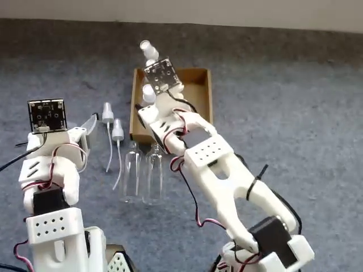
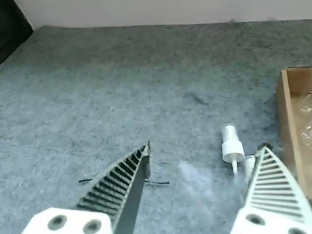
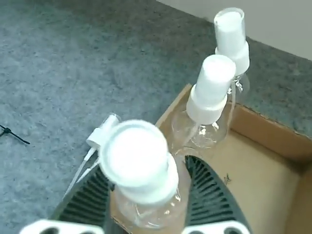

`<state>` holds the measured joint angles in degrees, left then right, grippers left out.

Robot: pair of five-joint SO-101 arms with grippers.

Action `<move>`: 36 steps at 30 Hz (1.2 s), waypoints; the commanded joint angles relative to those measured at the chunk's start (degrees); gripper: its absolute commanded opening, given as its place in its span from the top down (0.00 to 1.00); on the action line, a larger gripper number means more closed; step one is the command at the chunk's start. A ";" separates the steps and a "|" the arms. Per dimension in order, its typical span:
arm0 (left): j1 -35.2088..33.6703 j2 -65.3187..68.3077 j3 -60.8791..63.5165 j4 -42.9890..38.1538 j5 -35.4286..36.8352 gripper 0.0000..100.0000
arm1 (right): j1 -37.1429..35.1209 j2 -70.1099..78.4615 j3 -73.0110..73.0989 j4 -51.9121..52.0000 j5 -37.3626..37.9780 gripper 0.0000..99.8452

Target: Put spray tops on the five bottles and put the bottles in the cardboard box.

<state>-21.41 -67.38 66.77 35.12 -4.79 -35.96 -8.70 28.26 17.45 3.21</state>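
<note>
Gripping a bottle (image 3: 139, 158) that already carries a white spray top, the right end effector (image 3: 147, 187) is seen clamped on the clear body just under the cap, one ribbed finger on each side. The bottle is held upright at the near left corner of the cardboard box (image 1: 201, 90), which sits toward 12 o'clock on the grey table (image 1: 295, 113). Whether its base rests on the box floor cannot be told. Two more capped bottles (image 3: 209, 92) (image 3: 231, 34) are stood upright along the box's left wall, one behind the other, the farther at the far left corner. At 9 o'clock from the box, just outside its wall, two loose spray tops (image 1: 108, 111) (image 1: 118, 130) are laid on the table with their thin tubes trailing toward 6 o'clock. At 6 o'clock from those tops, two uncapped bottles (image 1: 131, 170) (image 1: 153, 173) are laid side by side, necks toward 12 o'clock, just beside the right arm. The left end effector (image 2: 205, 147) is held above the table at 9 o'clock from the spray tops, its fingers spread wide apart and closed on nothing. In the left wrist view one spray top is seen beyond the gap, near one fingertip, and the side wall of the box is seen past it. A thin black zip tie (image 2: 161, 183) is laid flat on the table beside the other fingertip.
</note>
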 commanded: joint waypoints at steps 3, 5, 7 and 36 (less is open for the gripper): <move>-0.84 0.22 -3.12 -1.23 0.35 0.70 | 0.57 4.00 -10.33 4.35 -0.35 1.00; -0.84 0.22 -3.12 -1.23 0.35 0.70 | 0.57 5.85 -12.62 5.32 -0.35 1.00; -0.84 0.22 -3.12 -1.23 0.35 0.70 | 0.66 7.60 -14.20 5.23 -0.35 1.00; -0.48 0.13 -2.86 -1.14 0.35 0.70 | 0.04 14.11 -18.15 8.66 -0.09 0.85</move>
<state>-21.49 -67.21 66.68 35.12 -4.79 -35.96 6.33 13.23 25.71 3.12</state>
